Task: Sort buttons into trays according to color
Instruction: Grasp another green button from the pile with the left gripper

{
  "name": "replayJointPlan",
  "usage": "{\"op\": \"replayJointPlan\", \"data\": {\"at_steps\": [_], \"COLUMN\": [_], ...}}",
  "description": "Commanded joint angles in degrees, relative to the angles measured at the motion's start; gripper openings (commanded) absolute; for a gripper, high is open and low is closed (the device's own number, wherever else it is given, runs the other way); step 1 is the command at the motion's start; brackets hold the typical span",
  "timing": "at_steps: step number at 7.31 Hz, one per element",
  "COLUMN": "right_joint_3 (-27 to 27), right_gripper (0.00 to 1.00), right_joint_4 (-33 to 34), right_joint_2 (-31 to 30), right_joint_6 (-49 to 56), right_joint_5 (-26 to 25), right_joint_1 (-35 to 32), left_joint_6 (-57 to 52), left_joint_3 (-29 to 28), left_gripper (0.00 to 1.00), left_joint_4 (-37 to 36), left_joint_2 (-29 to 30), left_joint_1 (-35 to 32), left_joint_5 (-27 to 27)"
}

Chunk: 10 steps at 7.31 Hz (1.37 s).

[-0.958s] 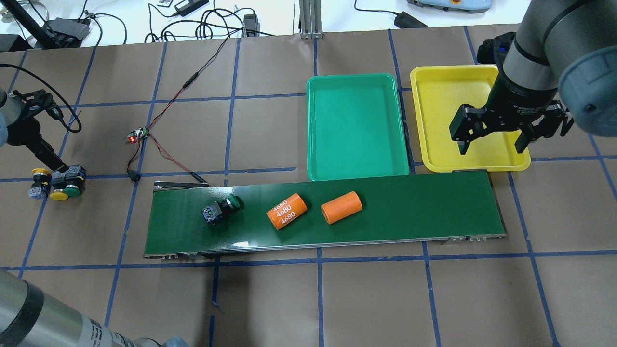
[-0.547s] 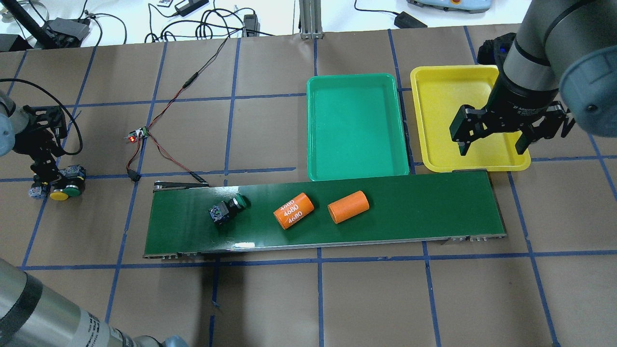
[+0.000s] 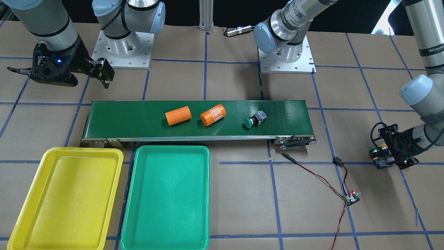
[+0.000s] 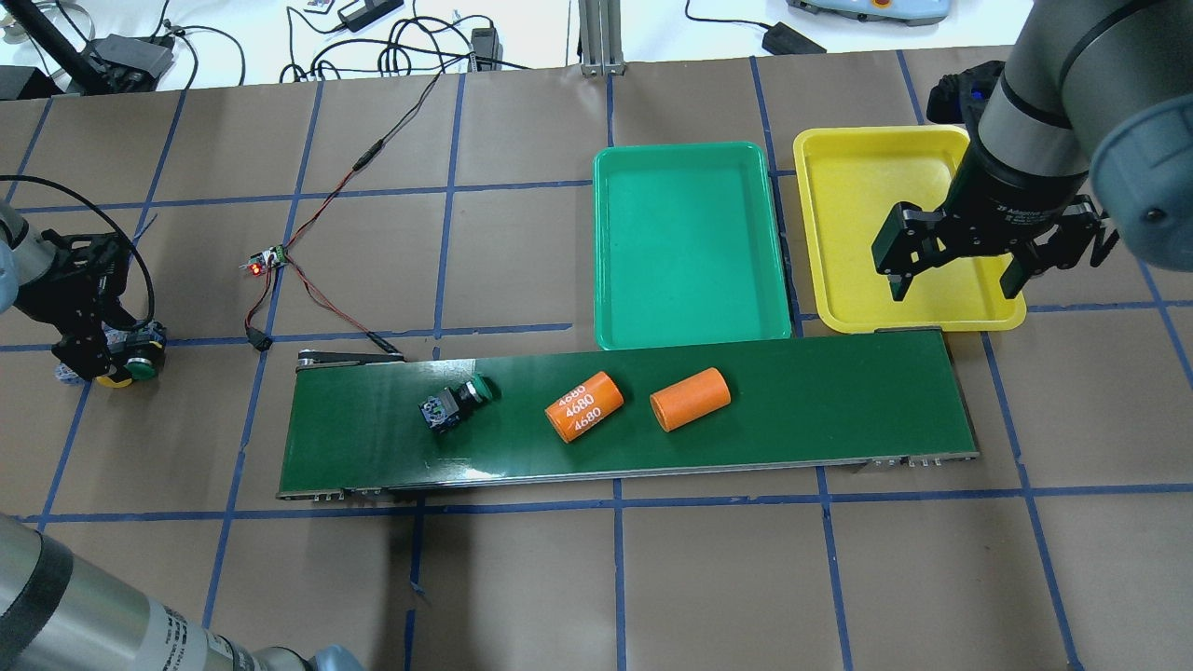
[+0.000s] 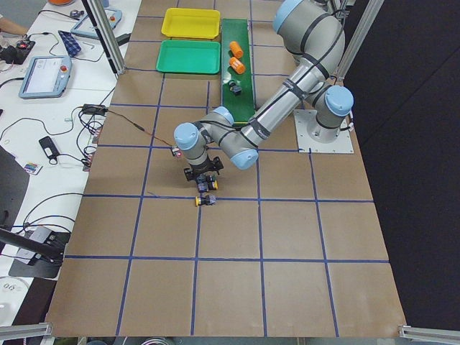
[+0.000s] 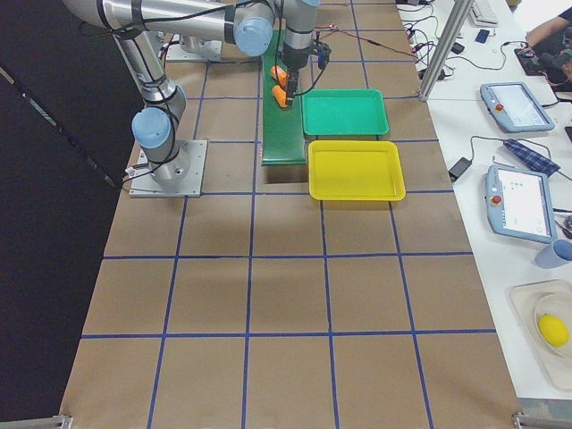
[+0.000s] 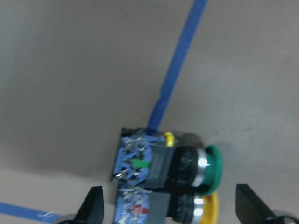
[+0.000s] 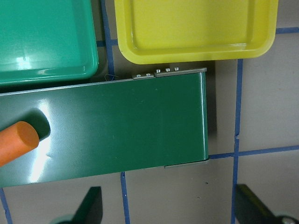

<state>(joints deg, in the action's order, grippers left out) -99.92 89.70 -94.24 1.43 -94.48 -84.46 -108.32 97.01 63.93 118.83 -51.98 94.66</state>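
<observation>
One green-capped button (image 4: 457,405) (image 3: 254,119) lies on its side on the dark-green belt (image 4: 839,401). Off the belt's left end, a cluster of buttons sits on the table, showing a green cap (image 7: 211,163) (image 4: 143,367) and a yellow cap (image 7: 211,208) (image 4: 116,380). My left gripper (image 7: 170,210) (image 4: 89,354) (image 3: 390,156) hangs low over this cluster, open, its fingers either side of it; part of the cluster is hidden. The green tray (image 4: 690,242) and the yellow tray (image 4: 867,205) hold nothing. My right gripper (image 4: 951,280) (image 8: 169,207) hovers open high over the belt's right end.
Two orange cylinders (image 4: 583,406) (image 4: 690,399) lie on the belt, right of the button. A small circuit board (image 4: 266,261) with red and black wires runs to the belt's left end. Cables and boxes crowd the table's far edge.
My left gripper has swung in and down over the button cluster, covering part of it. The belt's button and both cylinders have shifted right. The right arm has barely moved.
</observation>
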Motion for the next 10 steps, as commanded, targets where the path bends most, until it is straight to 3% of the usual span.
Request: {"op": "replayJointPlan", "data": {"at_steps": [1,10], "right_joint_3": [-0.1,-0.8], "right_gripper": [1.0,1.0], "right_joint_4": [-0.1,0.5], "right_joint_2": [0.0,-0.2], "right_joint_6": [0.0,-0.2], "right_joint_5": [0.0,-0.1], "right_joint_1": [0.0,0.0], "left_joint_6": [-0.5,-6.7], "left_joint_3": [-0.2,-0.2], "left_gripper": [1.0,1.0], "left_joint_4": [-0.2,-2.1], "left_joint_2": [1.3,-0.1], "left_joint_1": [0.1,-0.7], "left_joint_5": [-0.4,-0.4]}}
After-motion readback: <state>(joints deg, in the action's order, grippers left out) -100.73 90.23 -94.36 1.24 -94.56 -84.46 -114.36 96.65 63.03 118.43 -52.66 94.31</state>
